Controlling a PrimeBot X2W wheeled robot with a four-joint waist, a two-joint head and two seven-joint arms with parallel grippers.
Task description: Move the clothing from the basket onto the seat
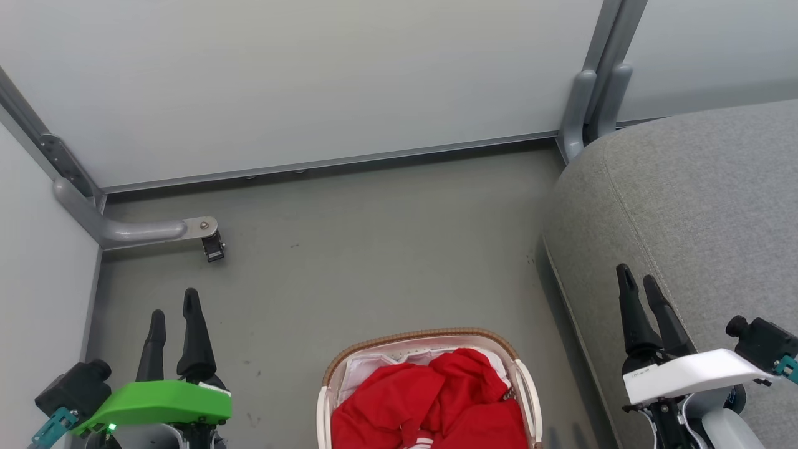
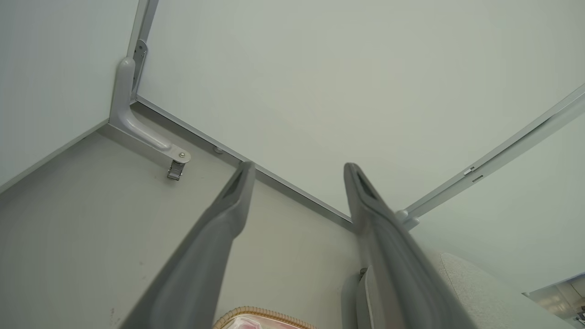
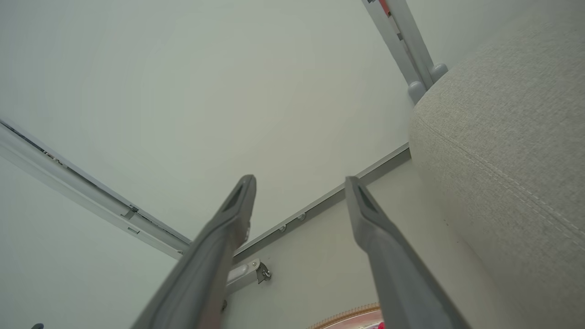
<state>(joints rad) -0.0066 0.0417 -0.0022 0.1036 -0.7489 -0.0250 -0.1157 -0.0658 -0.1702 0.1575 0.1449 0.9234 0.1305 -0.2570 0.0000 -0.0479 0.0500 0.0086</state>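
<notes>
L gripper [image 1: 174,304] wore a green cover [image 1: 159,399] w/ lit LED [image 1: 112,427]; R gripper [image 1: 636,274] a white cover [image 1: 692,371]; both had black fingers [image 1: 196,337], teal clips [image 1: 53,424].

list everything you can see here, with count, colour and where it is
red fabric clothing: one heap, garment count unclear, bright red, inside the basket
white plastic basket with brown woven rim: one, white and brown, on the floor, bottom centre
white fabric liner: one, white, inside the basket's far end
grey fabric sofa seat: one, grey, right of the basket
grey metal brackets: three, grey, one at the left corner, two by the seat's far end
pale wall panels: several, pale grey, behind and left
left hand: one, dark fingers, green cover, open, lower left
right hand: one, dark fingers, white cover, open, lower right
</notes>
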